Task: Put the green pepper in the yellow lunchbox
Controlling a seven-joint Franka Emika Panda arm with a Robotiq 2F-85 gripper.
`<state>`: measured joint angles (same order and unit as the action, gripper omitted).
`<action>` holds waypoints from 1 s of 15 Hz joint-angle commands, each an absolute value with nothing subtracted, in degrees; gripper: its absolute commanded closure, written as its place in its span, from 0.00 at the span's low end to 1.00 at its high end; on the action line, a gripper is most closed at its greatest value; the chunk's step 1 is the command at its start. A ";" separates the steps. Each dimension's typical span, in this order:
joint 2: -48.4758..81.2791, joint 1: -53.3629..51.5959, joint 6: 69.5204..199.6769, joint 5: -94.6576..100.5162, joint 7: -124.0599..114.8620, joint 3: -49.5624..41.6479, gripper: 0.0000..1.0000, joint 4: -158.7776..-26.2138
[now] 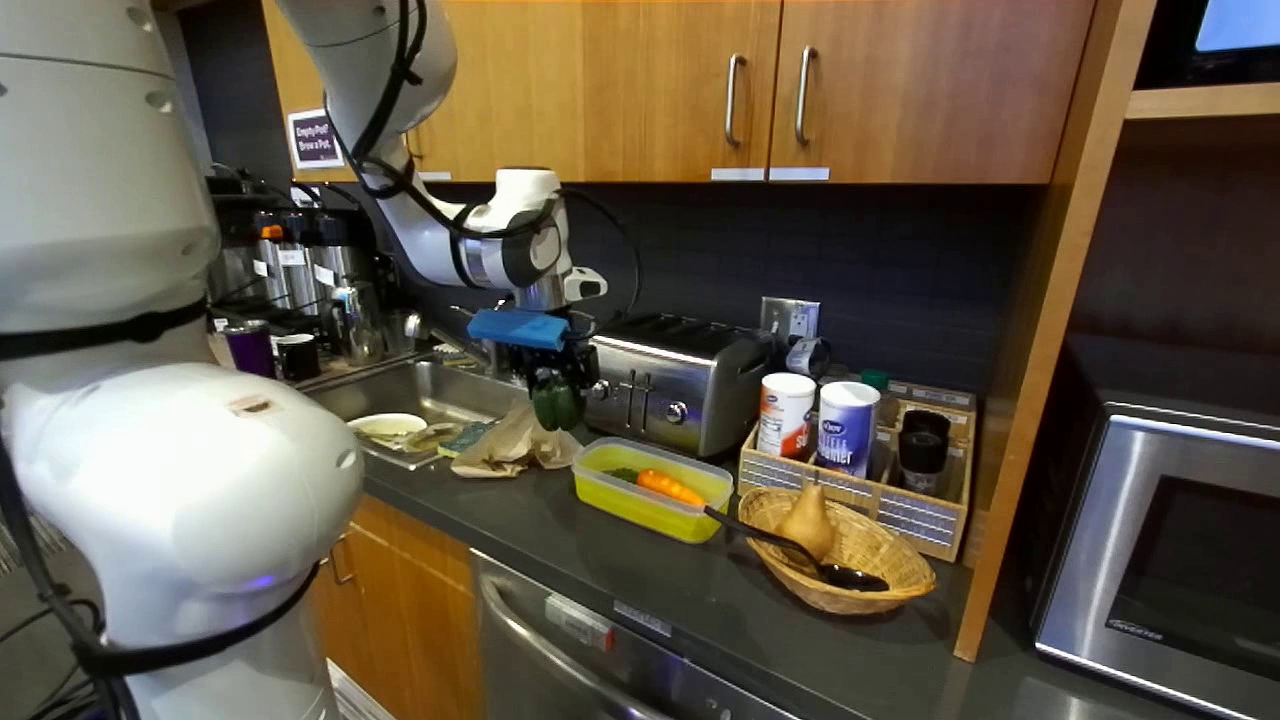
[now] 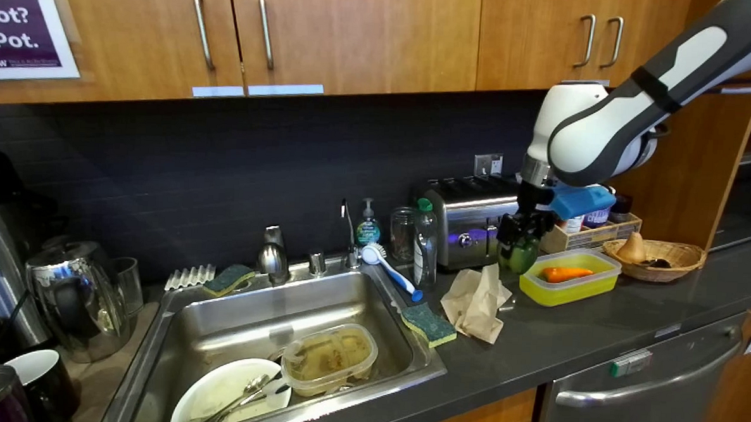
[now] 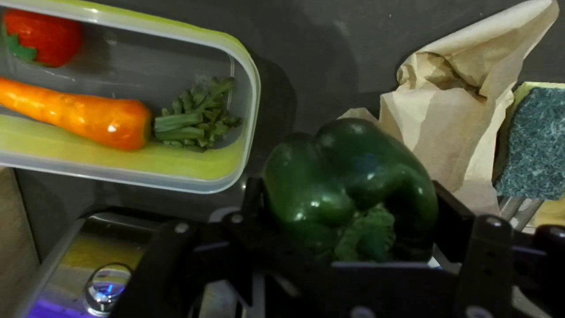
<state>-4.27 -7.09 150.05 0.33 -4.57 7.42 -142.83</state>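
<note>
Evidently the claw [image 3: 353, 201] is clamped around the green pepper [image 3: 309, 185], gripping opposite sides, probably so it will drop cleanly once released. The pepper thus lies within its grip; just beside the claw, not yet beneath it, sits the yellow lunchbox [image 2: 568, 293] (a carrot [image 3: 88, 115] inside), presumably uncovered to receive it.

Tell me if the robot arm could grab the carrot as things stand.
Probably not yet: the gripper is closed on the green pepper. Otherwise the way looks free, since the yellow lunchbox is open on top and nothing seems to cover the carrot.
</note>
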 commanded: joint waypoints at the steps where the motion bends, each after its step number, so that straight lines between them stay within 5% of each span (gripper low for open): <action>1: -7.98 -6.65 149.04 -1.62 -5.77 6.76 0.37 -146.03; 15: -10.12 -5.12 148.72 -7.25 -5.50 4.14 0.37 -149.92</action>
<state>-8.46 -5.10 149.82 -6.48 -5.21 4.01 -148.59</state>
